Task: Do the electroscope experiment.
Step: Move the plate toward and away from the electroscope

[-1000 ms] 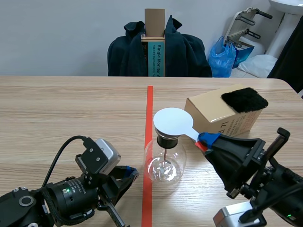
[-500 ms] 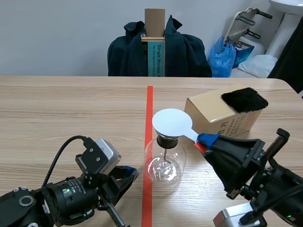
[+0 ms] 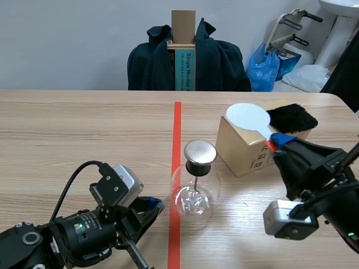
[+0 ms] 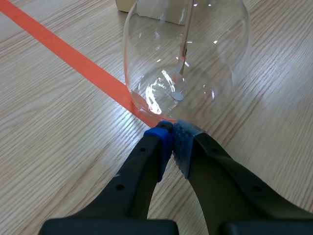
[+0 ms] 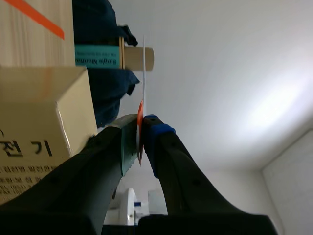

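The electroscope is a round glass flask [image 3: 195,193] with a metal cap [image 3: 200,151], standing on the orange tape line. My left gripper [image 3: 154,206] lies low beside the flask, shut on nothing; in the left wrist view its fingertips [image 4: 173,134] meet right at the flask [image 4: 188,58] base. My right gripper [image 3: 279,143] is shut on the red handle of a white round paddle [image 3: 247,117], held up in front of the cardboard box [image 3: 247,154]. A black fur patch [image 3: 290,117] lies on top of the box. Seen edge-on in the right wrist view, the paddle [image 5: 143,73] rises from between that gripper's [image 5: 140,125] fingers.
The orange tape line [image 3: 177,120] runs down the table's middle. Behind the far edge a chair draped with a dark jacket [image 3: 151,64] holds an upright box [image 3: 183,56]. A blue bag [image 3: 263,70] sits at the back right. The cardboard box [image 5: 39,112] lies close beside my right gripper.
My right gripper has lifted the white paddle off the flask's cap and carried it right and back toward the box. The metal cap is now uncovered. The left arm has not moved.
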